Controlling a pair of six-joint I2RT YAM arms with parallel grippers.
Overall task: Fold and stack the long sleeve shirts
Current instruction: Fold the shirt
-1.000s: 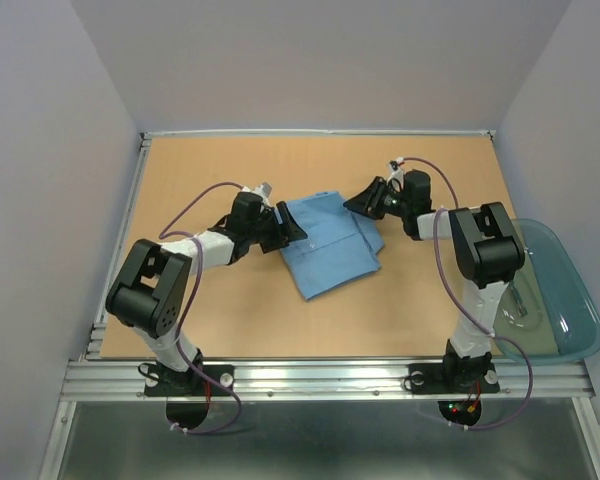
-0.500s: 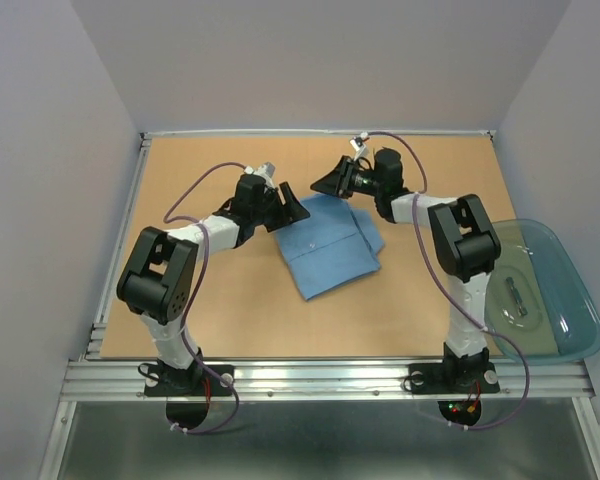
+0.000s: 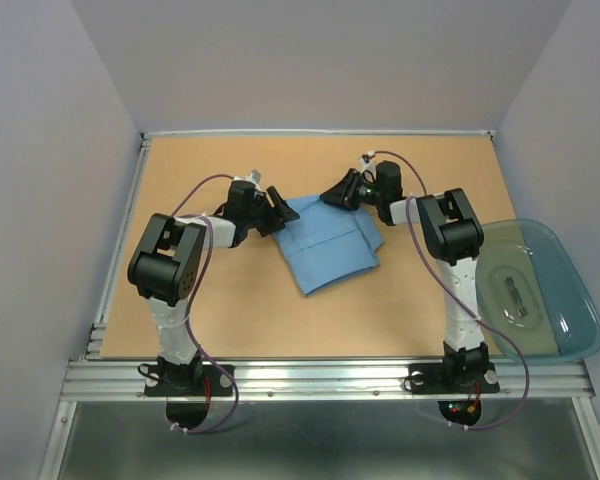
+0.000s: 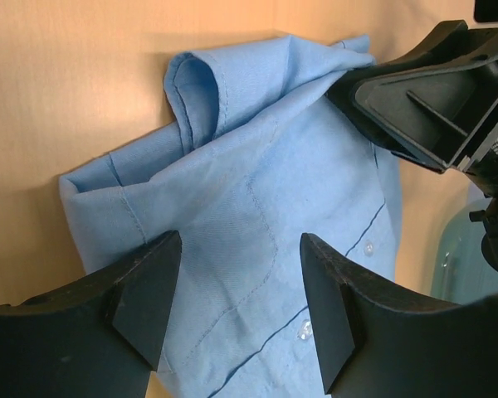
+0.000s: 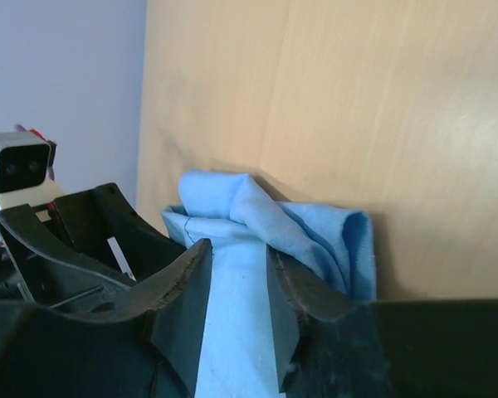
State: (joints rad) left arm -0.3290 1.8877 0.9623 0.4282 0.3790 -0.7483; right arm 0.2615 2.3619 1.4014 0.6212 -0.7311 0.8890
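One long sleeve shirt [image 3: 332, 250], light blue and folded into a rough rectangle, lies mid-table. My left gripper [image 3: 280, 206] is at its far left corner, jaws open. In the left wrist view the shirt [image 4: 257, 191] spreads under the open left gripper [image 4: 241, 303], buttons and placket showing. My right gripper [image 3: 336, 192] is low at the shirt's far edge. Its fingers stand apart, and in the right wrist view the cloth [image 5: 315, 236] shows through the gap of the right gripper [image 5: 236, 290]. The two grippers face each other closely.
A translucent teal tub [image 3: 570, 300] sits at the table's right edge beside the right arm, with a small item [image 3: 518, 297] inside. The tan table [image 3: 230, 320] has raised rails at its edges, and grey walls stand around it.
The right gripper swung left from the shirt's right side to its far edge. The left gripper shifted toward the far left corner, its jaws narrowing slightly. The shirt stayed put.
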